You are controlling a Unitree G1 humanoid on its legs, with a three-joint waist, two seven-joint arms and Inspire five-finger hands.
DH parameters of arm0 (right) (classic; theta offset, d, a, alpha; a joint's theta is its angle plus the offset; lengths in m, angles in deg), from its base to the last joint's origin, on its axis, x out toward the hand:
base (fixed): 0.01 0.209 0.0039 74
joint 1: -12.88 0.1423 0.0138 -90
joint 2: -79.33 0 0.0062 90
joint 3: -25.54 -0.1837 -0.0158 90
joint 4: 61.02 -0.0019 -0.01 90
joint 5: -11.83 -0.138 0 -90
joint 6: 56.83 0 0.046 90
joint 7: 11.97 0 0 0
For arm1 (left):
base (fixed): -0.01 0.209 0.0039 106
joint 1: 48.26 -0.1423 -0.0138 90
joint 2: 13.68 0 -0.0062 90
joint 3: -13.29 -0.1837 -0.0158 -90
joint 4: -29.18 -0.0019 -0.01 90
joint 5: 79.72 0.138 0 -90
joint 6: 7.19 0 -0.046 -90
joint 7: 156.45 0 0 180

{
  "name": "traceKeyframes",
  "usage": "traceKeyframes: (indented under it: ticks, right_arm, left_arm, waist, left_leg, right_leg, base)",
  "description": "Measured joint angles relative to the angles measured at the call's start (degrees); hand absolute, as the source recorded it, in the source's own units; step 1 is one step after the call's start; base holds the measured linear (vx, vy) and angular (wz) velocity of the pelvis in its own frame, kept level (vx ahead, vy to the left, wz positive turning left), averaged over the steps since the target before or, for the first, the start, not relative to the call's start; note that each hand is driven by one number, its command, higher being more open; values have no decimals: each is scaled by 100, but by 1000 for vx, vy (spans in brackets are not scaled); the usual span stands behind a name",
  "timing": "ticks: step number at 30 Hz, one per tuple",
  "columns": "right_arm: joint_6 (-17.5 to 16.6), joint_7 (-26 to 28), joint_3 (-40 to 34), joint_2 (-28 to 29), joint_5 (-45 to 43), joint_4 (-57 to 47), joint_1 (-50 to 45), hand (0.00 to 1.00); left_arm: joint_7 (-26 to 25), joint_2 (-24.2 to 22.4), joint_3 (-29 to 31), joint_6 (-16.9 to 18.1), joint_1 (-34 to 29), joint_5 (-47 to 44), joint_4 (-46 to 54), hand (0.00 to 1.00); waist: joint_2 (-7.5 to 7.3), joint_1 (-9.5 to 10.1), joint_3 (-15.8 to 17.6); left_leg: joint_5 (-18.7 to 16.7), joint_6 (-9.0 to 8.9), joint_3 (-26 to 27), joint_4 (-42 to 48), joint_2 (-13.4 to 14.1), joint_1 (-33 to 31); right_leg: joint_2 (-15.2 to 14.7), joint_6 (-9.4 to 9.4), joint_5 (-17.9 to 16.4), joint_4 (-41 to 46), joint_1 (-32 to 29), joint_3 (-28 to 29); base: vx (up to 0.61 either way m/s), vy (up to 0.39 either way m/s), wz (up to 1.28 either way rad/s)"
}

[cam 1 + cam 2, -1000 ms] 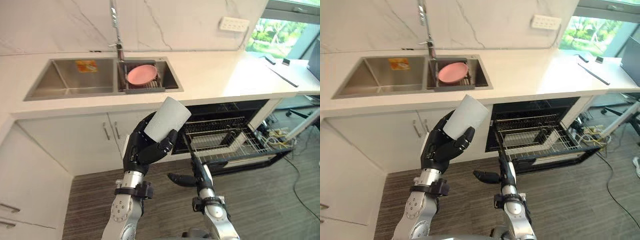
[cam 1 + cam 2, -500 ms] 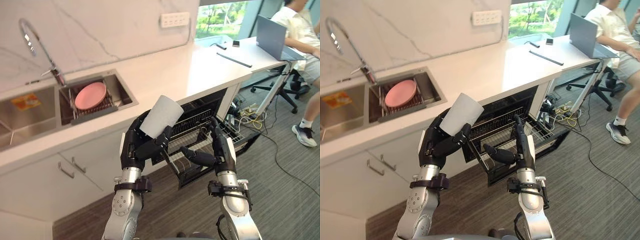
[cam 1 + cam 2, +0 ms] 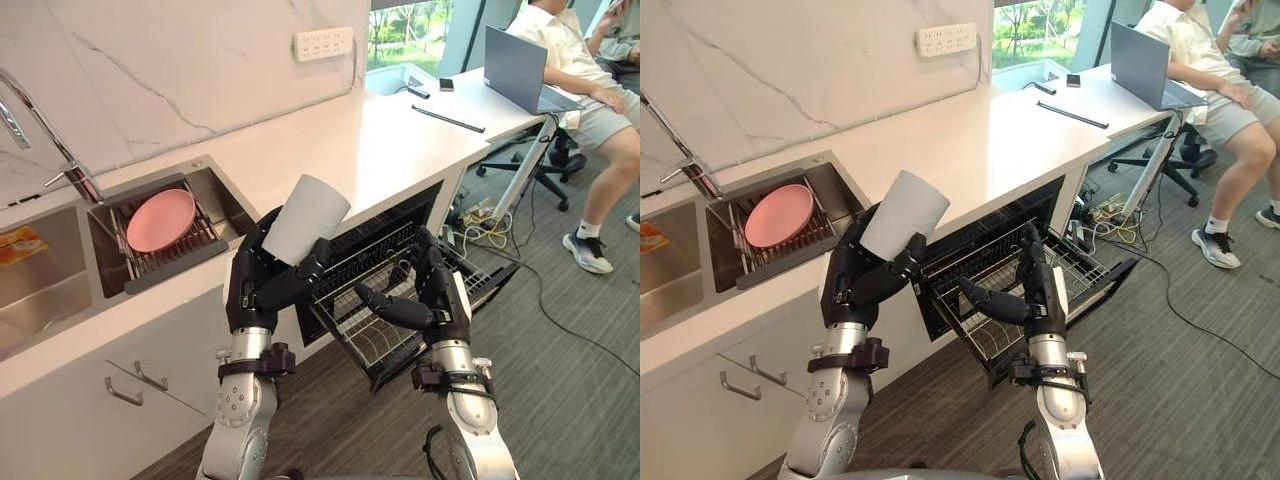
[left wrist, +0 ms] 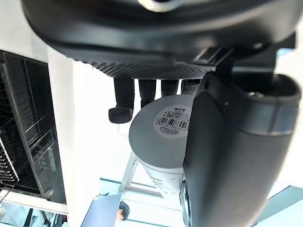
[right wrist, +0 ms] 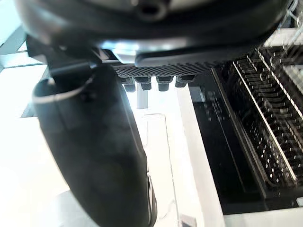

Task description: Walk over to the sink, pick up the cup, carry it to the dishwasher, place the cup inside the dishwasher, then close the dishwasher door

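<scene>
A pale grey cup (image 3: 305, 216) is held up in front of me, tilted, with my left hand (image 3: 262, 283) shut on its lower part; the left wrist view shows its labelled base (image 4: 162, 131) between thumb and fingers. My right hand (image 3: 420, 304) hovers open beside it, holding nothing, just above the pulled-out wire rack (image 3: 372, 318) of the open dishwasher (image 3: 400, 235). The dishwasher door (image 3: 486, 282) hangs down flat under the white counter (image 3: 350, 140). The double sink (image 3: 110, 240) lies to the left of the dishwasher.
A pink plate (image 3: 160, 219) rests on a rack in the sink's right basin, by the tap (image 3: 40, 130). At the counter's far right end a person (image 3: 590, 90) sits with a laptop (image 3: 515, 68). Cables (image 3: 500, 225) trail on the floor by the door.
The camera has swung right, so the sink slid left and the dishwasher came to the centre. The left hand still holds the cup; the right hand has risen over the rack.
</scene>
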Motion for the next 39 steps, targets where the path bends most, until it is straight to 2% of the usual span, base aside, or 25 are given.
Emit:
traceKeyframes:
  ticks: [10,25,29,33,39]
  right_arm:
    - [0,98,4,14,-658,-51,6,100]
    - [-180,432,480,25,-2414,-196,466,100]
    - [-181,439,571,36,-2444,-198,468,100]
    - [-181,461,710,35,-2596,-198,499,100]
    - [-217,563,878,45,-2895,-195,657,100]
  left_arm:
    - [-1,1,8,0,23,9,0,0]
    - [-118,139,-27,-3,410,561,-363,0]
    - [-116,166,-162,-3,413,574,-373,0]
    - [-109,175,-324,-2,441,887,-543,0]
    - [-100,181,-584,-4,458,1012,-593,0]
  waist:
    - [-21,-11,-20]
    - [-140,-25,-140]
    - [-156,-24,-174]
    - [-166,-31,-371]
    - [-175,-33,-392]
  left_leg:
    - [6,6,72,-158,-16,46]
    - [32,48,265,-195,-31,58]
    - [37,53,280,-209,-37,58]
    - [51,59,302,-279,-46,58]
    - [59,64,303,-315,-54,60]
  right_leg:
    - [10,51,100,-256,60,71]
    - [29,100,312,-496,69,265]
    - [28,103,318,-502,55,283]
    - [29,106,345,-584,50,302]
    - [24,106,346,-601,45,302]
  base:
    - [19,3,-4]
    - [-22,4,-6]
    - [-6,1,-1]
    - [10,-3,-2]
    - [0,0,0]
